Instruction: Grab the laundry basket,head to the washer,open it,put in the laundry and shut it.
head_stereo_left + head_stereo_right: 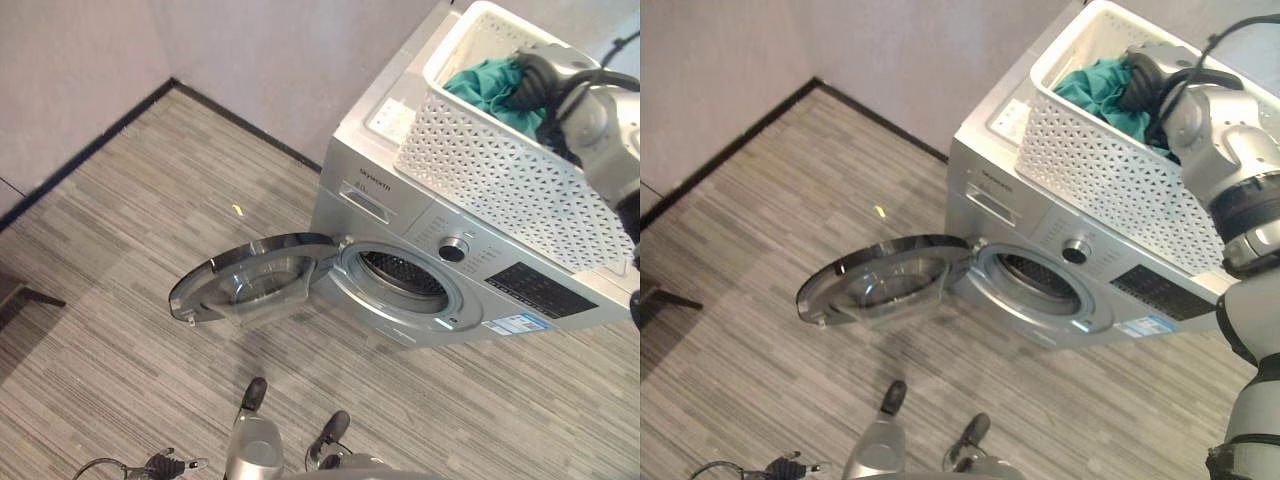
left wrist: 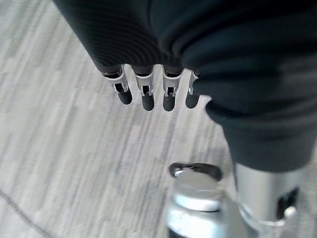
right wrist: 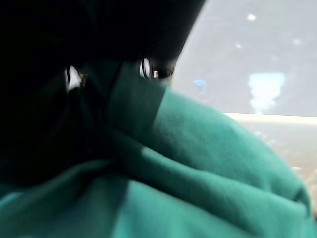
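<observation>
One robot hand (image 1: 1150, 75) reaches into basket (image 1: 1120, 170) laundry (image 1: 1095, 85).

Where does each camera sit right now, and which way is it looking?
Left eye view: head, looking down at the washer, its open door and the white basket on top.
Right eye view: same scene, slightly offset; right hand in the basket.
Left wrist view: left hand over floor.
Right wrist view: pressed against green laundry, which the eye views share.
</observation>
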